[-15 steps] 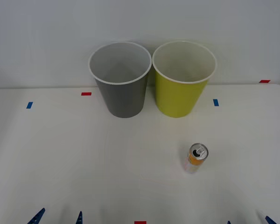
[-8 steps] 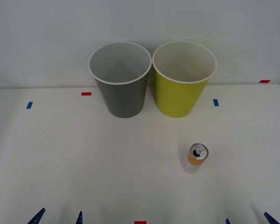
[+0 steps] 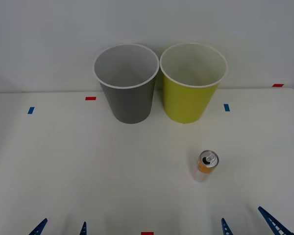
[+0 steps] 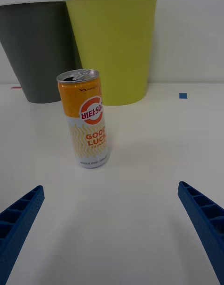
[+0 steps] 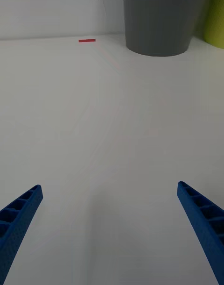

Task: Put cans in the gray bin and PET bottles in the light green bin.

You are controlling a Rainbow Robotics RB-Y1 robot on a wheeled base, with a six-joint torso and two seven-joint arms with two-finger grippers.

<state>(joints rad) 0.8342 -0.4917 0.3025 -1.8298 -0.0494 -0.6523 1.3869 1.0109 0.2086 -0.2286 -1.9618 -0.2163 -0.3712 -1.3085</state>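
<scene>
Can: upright on worktop, at 5 o'clock from light green bin.
Gray bin: at 9 o'clock beside the green.
Right pincer: spread open, near can.
Left pincer: open, parked.

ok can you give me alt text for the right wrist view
A slim orange and white drink can with an opened silver top stands upright on a white table, ahead of the right hand, whose two blue ribbed fingers are spread wide open. Behind it stand a dark gray round bin and a yellow-green round bin, side by side.
</scene>
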